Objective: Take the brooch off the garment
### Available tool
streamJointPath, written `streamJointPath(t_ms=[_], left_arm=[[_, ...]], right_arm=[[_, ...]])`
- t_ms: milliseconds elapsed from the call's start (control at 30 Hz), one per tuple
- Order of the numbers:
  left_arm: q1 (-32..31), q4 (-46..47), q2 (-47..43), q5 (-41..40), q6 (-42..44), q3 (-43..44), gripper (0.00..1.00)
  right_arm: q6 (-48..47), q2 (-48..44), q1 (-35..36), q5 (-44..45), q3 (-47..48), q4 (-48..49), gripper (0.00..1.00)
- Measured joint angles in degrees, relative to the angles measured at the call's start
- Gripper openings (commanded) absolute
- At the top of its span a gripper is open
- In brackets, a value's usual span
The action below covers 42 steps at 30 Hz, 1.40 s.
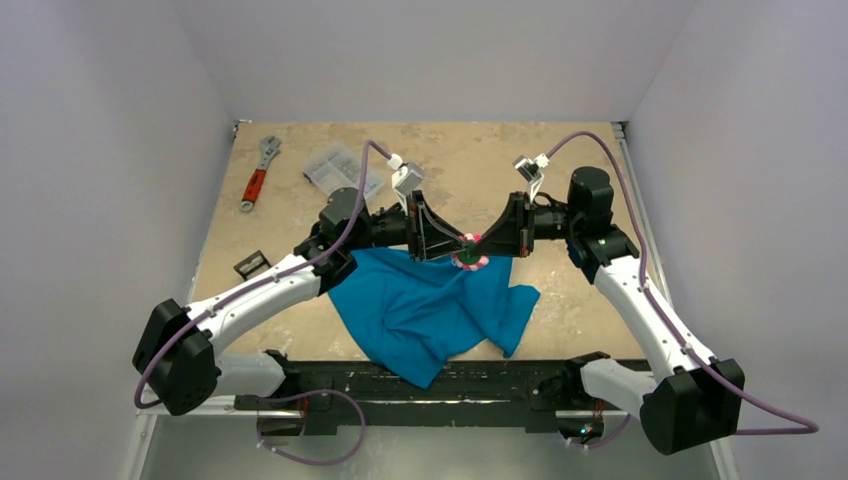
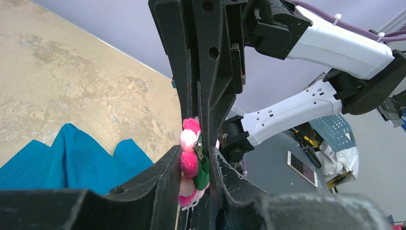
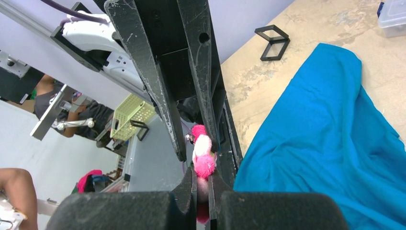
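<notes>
The left gripper (image 2: 195,158) and the right gripper (image 3: 203,178) are meeting tip to tip. The brooch (image 2: 189,163) is sitting right between all four fingers. The right gripper is pinching tight on the pink fluff at the edge of the brooch. The left gripper is closing on the brooch from its two flat sides. One finger is by the pink balls and the other by the green back (image 2: 204,173). It looks like a closing hand, not a real hold yet.

The shirt (image 3: 325,143) is lying on the table (image 2: 72,81), off to the side of the fingers and below them. No blue cloth is showing between the fingers in the close views, so the brooch looks to be up off the shirt. From above, though, the brooch is hiding the shirt's top edge. I cannot tell for sure if the pin is out.

The brooch is looking very light and squishy. The fluff is going to squash and may slip out of a pinch. The green back and the little metal clip (image 2: 197,152) are looking harder, so they are the better places to grab. The shirt is soft and floppy, and nothing is holding it down. If the pin is caught, the cloth is going to come up too, so a slow, gentle pull seems best.
</notes>
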Motion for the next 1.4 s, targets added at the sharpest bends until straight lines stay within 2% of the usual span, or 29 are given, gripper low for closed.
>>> streamJointPath(t_ms=[200,700,1133,1400], left_arm=[[0.0,0.5,0.3,0.0,-0.3,0.0,0.18],[0.4,4.2,2.1,1.2,-1.4,0.0,0.14],[0.3,4.7,3.2,2.0,-0.9,0.2,0.19],[-0.4,4.2,3.9,1.8,0.4,1.1,0.26]], right_arm=[[-0.1,0.1,0.0,0.0,0.1,0.0,0.00],[-0.9,0.1,-0.4,0.1,0.6,-0.6,0.00],[-1.3,0.5,-0.5,0.1,0.7,-2.1,0.00],[-1.6,1.2,-0.5,-0.3,1.0,-2.6,0.00]])
